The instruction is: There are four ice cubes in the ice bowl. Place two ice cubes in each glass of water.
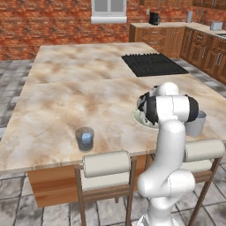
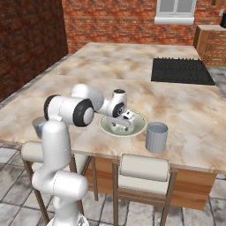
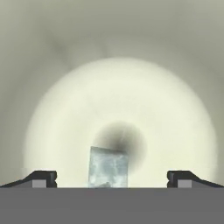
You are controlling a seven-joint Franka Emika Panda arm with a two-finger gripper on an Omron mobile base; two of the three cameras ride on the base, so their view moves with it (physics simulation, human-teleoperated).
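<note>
Arm bent forward, pincer (image 3: pixel 112 178) lowered, jaws wide

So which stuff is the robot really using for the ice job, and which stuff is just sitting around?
For the job:
- ice cube, lying between the open pincer tips
- ice bowl
- glass of water on the left
- glass of water on the right

Just sitting around:
- black stove top
- two stools
- window

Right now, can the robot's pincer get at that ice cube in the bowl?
Probably yes. The pincer stands open down inside the ice bowl, one fingertip on each side of the ice cube, and nothing lies between them.
</note>
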